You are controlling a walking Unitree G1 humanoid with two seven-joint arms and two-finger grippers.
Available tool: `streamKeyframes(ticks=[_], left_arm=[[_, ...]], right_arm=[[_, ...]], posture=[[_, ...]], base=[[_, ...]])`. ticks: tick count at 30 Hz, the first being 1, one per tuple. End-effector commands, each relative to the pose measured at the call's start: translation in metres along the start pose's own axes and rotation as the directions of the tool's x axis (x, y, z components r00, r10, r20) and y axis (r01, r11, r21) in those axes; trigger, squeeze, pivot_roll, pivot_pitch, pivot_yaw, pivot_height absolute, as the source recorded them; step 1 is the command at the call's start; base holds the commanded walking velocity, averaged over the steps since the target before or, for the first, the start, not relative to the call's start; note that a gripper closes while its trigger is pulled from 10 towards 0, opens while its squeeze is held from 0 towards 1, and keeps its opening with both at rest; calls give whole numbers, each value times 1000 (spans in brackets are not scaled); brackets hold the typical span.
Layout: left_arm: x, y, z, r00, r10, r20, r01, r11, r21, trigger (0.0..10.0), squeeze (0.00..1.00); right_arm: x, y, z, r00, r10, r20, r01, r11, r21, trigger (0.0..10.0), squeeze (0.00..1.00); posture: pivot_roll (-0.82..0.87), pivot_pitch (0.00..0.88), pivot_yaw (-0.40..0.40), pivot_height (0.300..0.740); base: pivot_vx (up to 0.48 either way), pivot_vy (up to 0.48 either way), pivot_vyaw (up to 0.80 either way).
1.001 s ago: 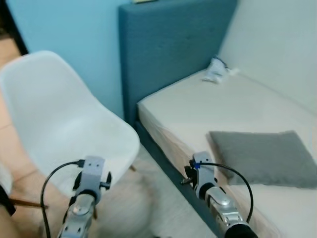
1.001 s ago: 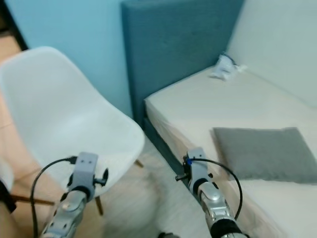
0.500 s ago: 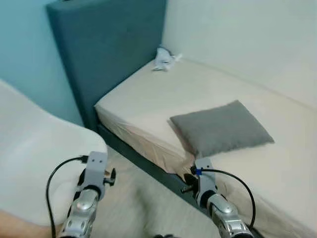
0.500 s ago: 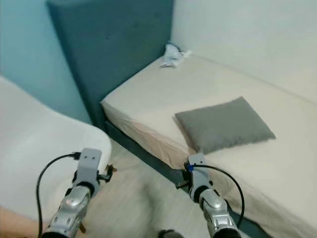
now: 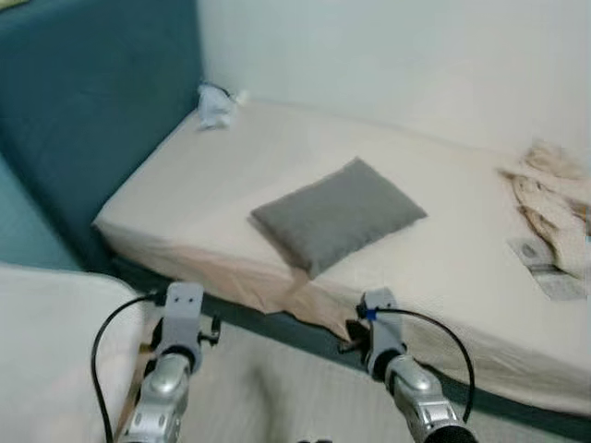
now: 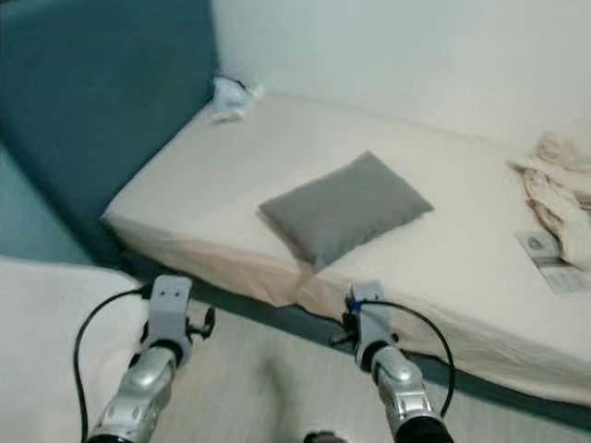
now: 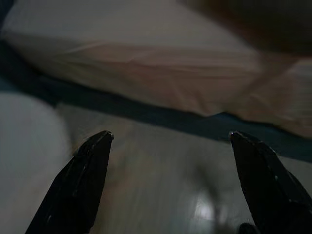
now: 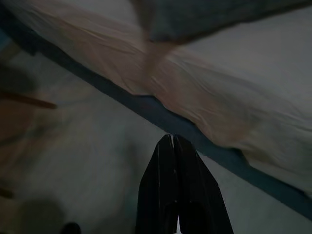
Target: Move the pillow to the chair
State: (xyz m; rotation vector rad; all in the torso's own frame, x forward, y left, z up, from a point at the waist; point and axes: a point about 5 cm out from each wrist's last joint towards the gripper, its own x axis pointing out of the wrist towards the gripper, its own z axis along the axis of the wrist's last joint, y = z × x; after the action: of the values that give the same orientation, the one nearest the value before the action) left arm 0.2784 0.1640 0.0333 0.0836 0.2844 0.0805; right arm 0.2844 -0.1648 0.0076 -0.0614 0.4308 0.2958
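The pillow, grey and flat, lies on the cream mattress near its front edge, one corner pointing toward us; nothing grips it.

Starting at our left, we see the white chair with its seat low in the corner of the head view, just beside our left arm. Behind it rises the blue headboard, and at the head of the bed, against that board, sits a small crumpled white thing.

Our left gripper hangs over the pale floor in front of the bed, with its two black fingers spread wide and nothing between them. Its wrist view looks at the folded edge of the sheet and the dark bed frame below it.

Further right, our right gripper also hovers above the floor, short of the bed's edge, with its fingers pressed together and empty. The pillow's corner shows in this wrist view, well apart from the fingertips.

At the far right of the mattress lies a rumpled beige cloth, with a printed paper just beside it.
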Motion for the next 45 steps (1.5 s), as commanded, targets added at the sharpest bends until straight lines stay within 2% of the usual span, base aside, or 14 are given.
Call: streamKeyframes(ticks=[1,4,8,16,21,28,45], left_arm=[[-3,0,-5,1000,12,-11,-12,1000,-20,10000,0],[-3,2,-5,999,27,-20,-27,999,-24,10000,0],[0,8,-2,998,67,-4,-67,998,21,10000,0],[4,5,8,997,69,36,-69,997,15,10000,0],[4,4,14,996,33,78,-32,999,-17,10000,0],[2,6,23,988,47,149,-39,998,-54,10000,0],[3,7,22,987,43,152,-35,998,-54,10000,0]], right_arm=[[-1,0,-1,1000,4,-7,-4,1000,-6,10000,0],[0,-2,-1,1000,-12,-12,12,1000,-2,10000,0],[2,-2,3,1000,-20,4,20,1000,4,10000,0],[0,-5,4,999,-36,16,36,999,25,10000,0],[1,-3,2,1000,-28,-5,28,1000,-5,10000,0],[3,5,8,999,-12,47,12,1000,20,10000,0],[4,6,11,997,-16,69,15,1000,13,10000,0]], posture=[[52,106,-89,740],[56,100,-83,740],[36,109,-68,740],[26,110,-63,740],[22,108,-58,740],[26,105,-57,740],[25,102,-47,740]], base=[[0,0,-800],[0,0,-800],[0,0,-800],[0,0,-800],[0,0,0],[0,0,0],[212,0,0]])
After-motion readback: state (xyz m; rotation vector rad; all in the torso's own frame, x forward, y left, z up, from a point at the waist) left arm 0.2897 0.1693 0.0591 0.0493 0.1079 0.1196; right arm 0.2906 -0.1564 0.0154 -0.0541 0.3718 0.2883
